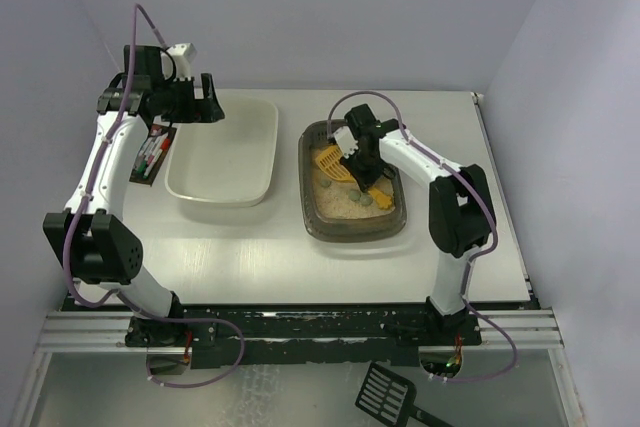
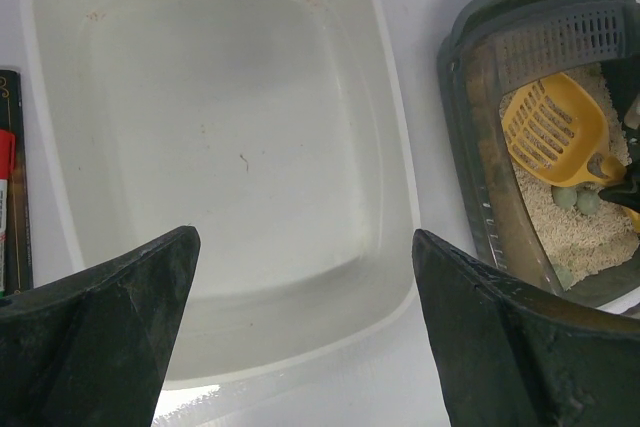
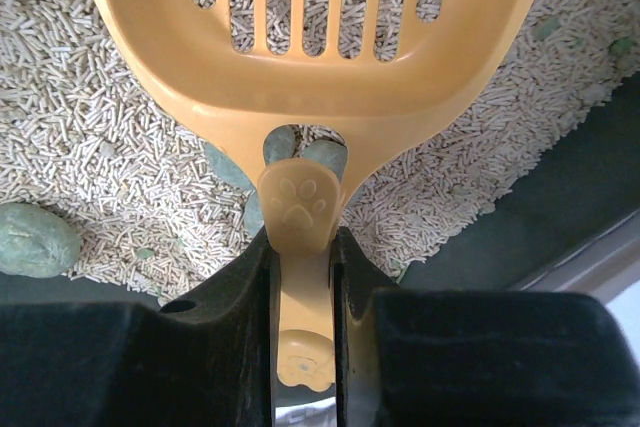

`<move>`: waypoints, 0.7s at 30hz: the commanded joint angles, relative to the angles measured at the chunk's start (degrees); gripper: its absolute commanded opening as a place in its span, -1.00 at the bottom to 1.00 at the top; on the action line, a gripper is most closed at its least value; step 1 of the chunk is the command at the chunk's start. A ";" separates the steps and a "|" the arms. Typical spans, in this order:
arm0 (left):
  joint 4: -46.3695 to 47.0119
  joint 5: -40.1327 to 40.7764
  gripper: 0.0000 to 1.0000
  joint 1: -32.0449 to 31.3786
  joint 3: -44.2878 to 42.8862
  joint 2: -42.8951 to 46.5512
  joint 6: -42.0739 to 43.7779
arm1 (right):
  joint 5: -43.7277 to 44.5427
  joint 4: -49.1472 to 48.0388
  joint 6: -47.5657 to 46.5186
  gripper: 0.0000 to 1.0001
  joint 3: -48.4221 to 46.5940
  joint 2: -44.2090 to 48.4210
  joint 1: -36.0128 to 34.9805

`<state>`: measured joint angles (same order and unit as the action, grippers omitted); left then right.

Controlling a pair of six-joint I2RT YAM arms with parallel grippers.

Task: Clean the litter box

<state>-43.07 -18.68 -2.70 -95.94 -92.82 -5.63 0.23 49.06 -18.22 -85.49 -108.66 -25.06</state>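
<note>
The dark brown litter box sits right of centre, holding beige litter and grey-green lumps. It also shows in the left wrist view. My right gripper is shut on the handle of a yellow slotted scoop, whose head lies over the litter at the far left of the box. In the right wrist view the scoop fills the top, its handle clamped in my gripper, with lumps beside and under it. My left gripper is open and empty, above the white tub.
A white plastic tub stands left of the litter box, empty. A flat pack with markers lies at the tub's left. A black slotted scoop lies below the table's near edge.
</note>
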 commanded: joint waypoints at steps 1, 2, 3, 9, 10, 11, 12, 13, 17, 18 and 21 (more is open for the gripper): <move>1.15 -0.55 0.98 -0.20 0.67 2.01 -0.17 | -0.50 1.61 -0.18 -1.00 -2.25 -1.87 0.30; 1.15 -0.46 0.98 -0.23 0.74 1.95 -0.17 | -0.64 1.98 -0.36 -1.00 -2.37 -2.26 0.28; 1.15 -0.48 0.98 -0.21 0.75 1.92 -0.17 | -0.60 2.41 -0.40 -1.00 -2.59 -2.67 0.27; 1.23 0.18 0.98 -0.20 0.84 1.56 -0.17 | -0.75 4.35 -0.77 -1.00 -3.33 -3.05 0.27; 1.17 0.29 0.98 -0.25 0.77 1.44 -0.17 | -0.65 4.64 -0.84 -1.00 -3.50 -3.06 0.27; 1.15 0.36 0.98 -0.21 0.69 1.40 -0.17 | -0.52 4.92 -0.96 -1.00 -3.61 -2.92 0.27; 1.07 0.37 0.98 -0.23 0.60 1.21 -0.16 | -0.61 5.17 -1.13 -1.00 -3.69 -2.81 0.27; 0.98 0.39 0.98 -0.20 0.52 1.13 -0.16 | -0.73 5.62 -1.28 -1.00 -3.83 -2.59 0.27; 0.97 0.35 0.98 -0.20 0.54 0.97 -0.26 | -1.60 6.90 -1.66 -1.00 -4.17 -1.75 0.27; 0.97 0.39 0.98 -0.22 0.53 0.90 -0.26 | -1.63 7.19 -1.72 -1.00 -4.18 -1.67 0.25; 0.84 0.52 0.98 -0.33 0.41 0.71 -0.24 | -1.72 7.90 -1.62 -1.00 -4.23 -1.63 0.27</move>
<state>-43.07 -18.48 -2.72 -95.79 -92.79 -5.63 -0.71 54.81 -19.18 -88.18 -111.50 -25.06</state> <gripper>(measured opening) 0.990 0.178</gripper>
